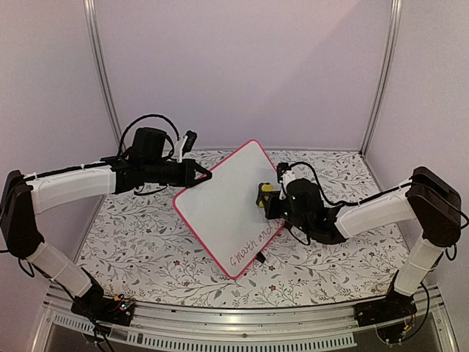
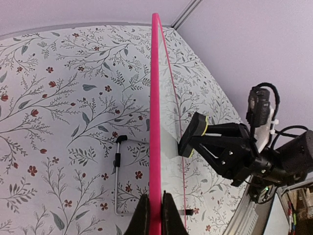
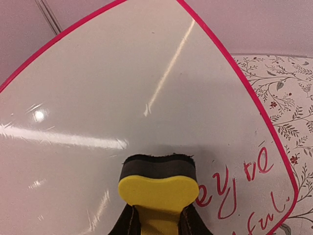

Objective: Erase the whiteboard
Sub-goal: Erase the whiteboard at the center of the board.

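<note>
The whiteboard (image 1: 223, 209) has a pink-red frame and stands tilted on one corner above the floral table. My left gripper (image 1: 207, 177) is shut on its upper left edge. In the left wrist view the board's frame (image 2: 155, 98) runs edge-on between the fingers of the left gripper (image 2: 155, 199). My right gripper (image 1: 282, 199) is shut on a yellow eraser (image 1: 265, 195) whose black felt presses against the board face. The right wrist view shows the eraser (image 3: 159, 188), the right gripper (image 3: 159, 221), a bare stretch of the whiteboard (image 3: 146, 73) and red writing (image 3: 244, 188) to the eraser's right.
A thin wire stand (image 2: 117, 176) with black feet lies on the floral tablecloth (image 1: 132, 242) behind the board. A small black clip (image 1: 260, 258) shows at the board's lower edge. Metal posts (image 1: 102, 73) rise at the back corners.
</note>
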`<state>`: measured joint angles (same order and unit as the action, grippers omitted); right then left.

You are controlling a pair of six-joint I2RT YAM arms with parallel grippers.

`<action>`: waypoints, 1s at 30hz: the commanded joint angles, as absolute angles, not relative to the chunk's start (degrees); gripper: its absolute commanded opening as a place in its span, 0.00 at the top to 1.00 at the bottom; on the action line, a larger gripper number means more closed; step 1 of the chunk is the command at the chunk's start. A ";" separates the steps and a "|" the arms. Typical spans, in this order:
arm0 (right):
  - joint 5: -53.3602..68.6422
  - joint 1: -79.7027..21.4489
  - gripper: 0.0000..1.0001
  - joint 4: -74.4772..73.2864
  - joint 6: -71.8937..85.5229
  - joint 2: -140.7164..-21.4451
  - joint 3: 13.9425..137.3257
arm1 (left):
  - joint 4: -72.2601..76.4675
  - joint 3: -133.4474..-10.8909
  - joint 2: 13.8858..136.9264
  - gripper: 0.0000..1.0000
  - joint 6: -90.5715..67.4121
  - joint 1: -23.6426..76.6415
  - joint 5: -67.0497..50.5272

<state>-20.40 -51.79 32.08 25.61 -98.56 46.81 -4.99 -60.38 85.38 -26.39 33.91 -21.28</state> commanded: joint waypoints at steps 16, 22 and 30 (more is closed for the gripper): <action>-20.08 -51.68 0.79 31.89 26.39 -98.17 45.87 | -8.06 -59.63 87.77 1.00 -20.44 35.46 -17.49; -19.85 -51.27 0.78 31.13 24.36 -98.17 49.74 | -8.34 -59.68 87.68 1.00 -20.23 35.47 -17.10; -17.64 -51.24 0.79 31.14 27.16 -98.87 45.74 | -8.40 -59.76 87.94 1.00 -20.16 35.44 -17.02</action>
